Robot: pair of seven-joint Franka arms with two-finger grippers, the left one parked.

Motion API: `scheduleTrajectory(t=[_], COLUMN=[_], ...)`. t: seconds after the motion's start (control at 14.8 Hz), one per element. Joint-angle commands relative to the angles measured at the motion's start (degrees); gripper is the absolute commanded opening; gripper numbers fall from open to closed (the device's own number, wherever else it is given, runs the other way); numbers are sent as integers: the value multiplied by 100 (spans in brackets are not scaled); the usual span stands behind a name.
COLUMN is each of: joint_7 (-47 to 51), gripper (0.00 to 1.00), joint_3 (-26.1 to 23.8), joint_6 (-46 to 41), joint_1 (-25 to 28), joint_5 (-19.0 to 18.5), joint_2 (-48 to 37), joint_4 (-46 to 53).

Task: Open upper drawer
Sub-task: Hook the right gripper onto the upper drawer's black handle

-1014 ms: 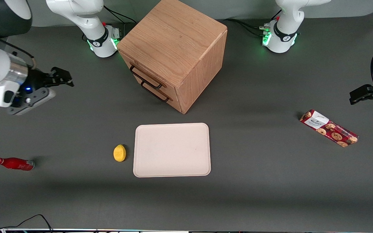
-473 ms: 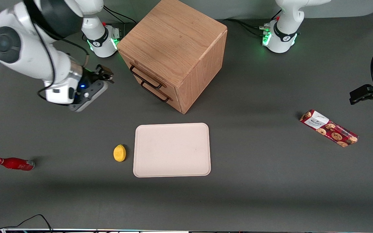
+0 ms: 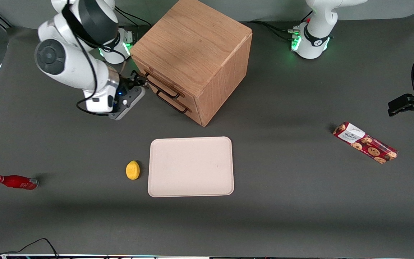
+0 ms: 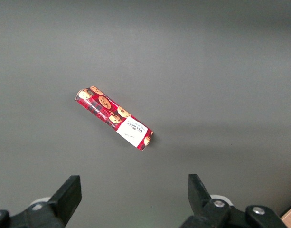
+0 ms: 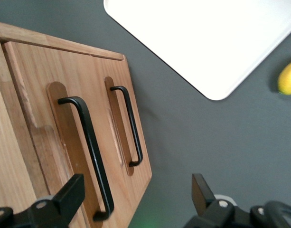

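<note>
Looking at the front view, I see my gripper (image 3: 140, 80) upper left of centre, just before the closed upper drawer (image 3: 161, 83) of the cabinet (image 3: 192, 54). My wrist view shows its fingers (image 5: 69, 192) spread apart near the drawer's handle (image 5: 88, 147).

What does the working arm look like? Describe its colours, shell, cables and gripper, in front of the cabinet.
Glossy white rounded shell segments with dark grey joint caps, and a black cable looped along the outside. A silver band sits at the wrist, with a small blue light beside a grey mount. The gripper, by the upper drawer handle, is black with blocky fingers, open. Its base glows green.
</note>
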State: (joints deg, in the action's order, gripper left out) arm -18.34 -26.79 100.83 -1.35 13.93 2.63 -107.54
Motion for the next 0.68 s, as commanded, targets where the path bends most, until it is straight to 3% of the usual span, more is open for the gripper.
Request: scheduleTrajectory(t=[0.0,0.61], joint_7=[-152,-152], gripper=[100,100], joint_3=[-186,-424], joint_6=[419,815], joint_1=[-103,-24], joint_5=[338,409], joint_2=[-192,-166], joint_4=[-478,-1032])
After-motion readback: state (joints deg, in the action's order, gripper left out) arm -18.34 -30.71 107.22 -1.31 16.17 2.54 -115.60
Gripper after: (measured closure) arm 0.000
